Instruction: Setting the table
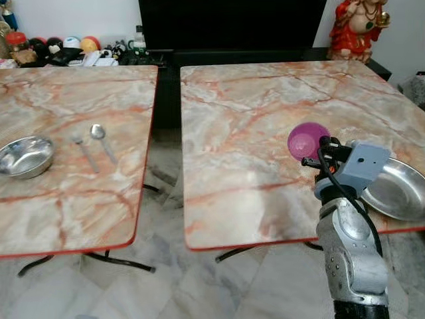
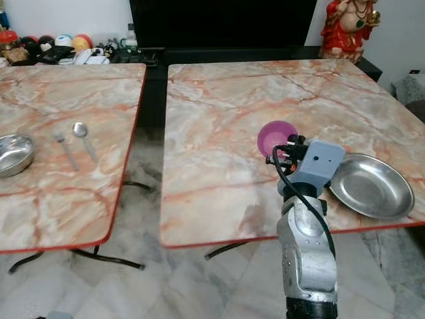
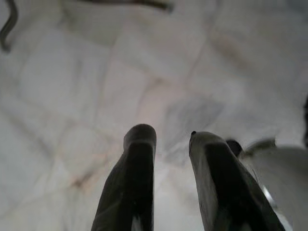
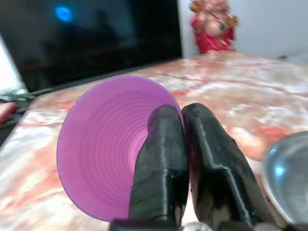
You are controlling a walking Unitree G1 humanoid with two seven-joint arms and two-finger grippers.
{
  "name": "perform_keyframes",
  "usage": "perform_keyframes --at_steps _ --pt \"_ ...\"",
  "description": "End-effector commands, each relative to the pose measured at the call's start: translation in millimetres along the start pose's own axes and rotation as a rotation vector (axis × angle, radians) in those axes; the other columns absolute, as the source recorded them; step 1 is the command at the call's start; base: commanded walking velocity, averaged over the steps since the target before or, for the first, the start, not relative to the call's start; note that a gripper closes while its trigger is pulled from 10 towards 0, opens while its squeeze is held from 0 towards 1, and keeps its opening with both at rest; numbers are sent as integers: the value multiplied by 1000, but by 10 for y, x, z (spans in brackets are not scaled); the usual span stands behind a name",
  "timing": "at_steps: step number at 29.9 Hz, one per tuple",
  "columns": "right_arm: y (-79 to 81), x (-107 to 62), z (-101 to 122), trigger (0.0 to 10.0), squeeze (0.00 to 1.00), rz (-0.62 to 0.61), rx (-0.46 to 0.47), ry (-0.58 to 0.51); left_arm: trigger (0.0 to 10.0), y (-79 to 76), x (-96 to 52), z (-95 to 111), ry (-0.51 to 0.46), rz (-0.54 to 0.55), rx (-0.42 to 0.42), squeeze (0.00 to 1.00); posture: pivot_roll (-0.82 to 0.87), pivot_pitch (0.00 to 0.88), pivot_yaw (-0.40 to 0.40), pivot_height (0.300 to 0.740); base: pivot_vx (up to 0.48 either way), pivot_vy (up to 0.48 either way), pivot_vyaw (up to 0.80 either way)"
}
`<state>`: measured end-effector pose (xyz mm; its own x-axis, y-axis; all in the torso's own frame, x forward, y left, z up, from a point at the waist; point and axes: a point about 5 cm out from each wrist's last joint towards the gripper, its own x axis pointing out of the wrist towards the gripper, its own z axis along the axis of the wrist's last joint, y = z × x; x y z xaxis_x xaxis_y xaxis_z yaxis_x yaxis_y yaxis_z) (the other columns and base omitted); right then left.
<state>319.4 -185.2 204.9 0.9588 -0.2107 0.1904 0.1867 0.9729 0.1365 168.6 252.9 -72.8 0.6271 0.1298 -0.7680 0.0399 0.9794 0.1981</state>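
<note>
Purple plastic cup (image 1: 307, 140) hangs over the right marble table (image 1: 252, 133), near the steel plate (image 1: 398, 189), carried by the right gripper (image 1: 317, 158). Right wrist view: the black fingers (image 4: 161, 163) are pinched on its rim, one inside; thin, light, probably slippery. Left wrist view: left gripper (image 3: 171, 144) idle, slightly parted, empty.

The steel plate (image 1: 398, 189) runs off the right edge of the left eye view, and the wrist camera housing covers its far-left rim. The steel bowl (image 2: 12, 154) is cut by the left edge of the right eye view. One side of the purple cup (image 4: 108, 144) hides behind the right gripper (image 4: 183, 113). The floor (image 3: 96, 72) under the left gripper (image 3: 171, 139) is blurred, and the shelf clutter (image 1: 60, 50) is too small to tell
</note>
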Motion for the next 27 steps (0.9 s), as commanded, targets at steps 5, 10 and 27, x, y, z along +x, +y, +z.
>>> perform_keyframes --at_steps 5,10,27 --pt "72 -9 45 10000 0 13 8 -17 10000 88 -34 -89 28 20 5 0 -82 136 14 740 301 0 0" --pt "-13 -23 -70 10000 0 -60 15 44 10000 102 -35 -100 41 34 26 0 -68 128 13 740 0 0 0" --pt "-219 103 -242 10000 0 -314 231 221 10000 97 -44 -129 50 24 33 0 -60 92 17 740 0 0 0"
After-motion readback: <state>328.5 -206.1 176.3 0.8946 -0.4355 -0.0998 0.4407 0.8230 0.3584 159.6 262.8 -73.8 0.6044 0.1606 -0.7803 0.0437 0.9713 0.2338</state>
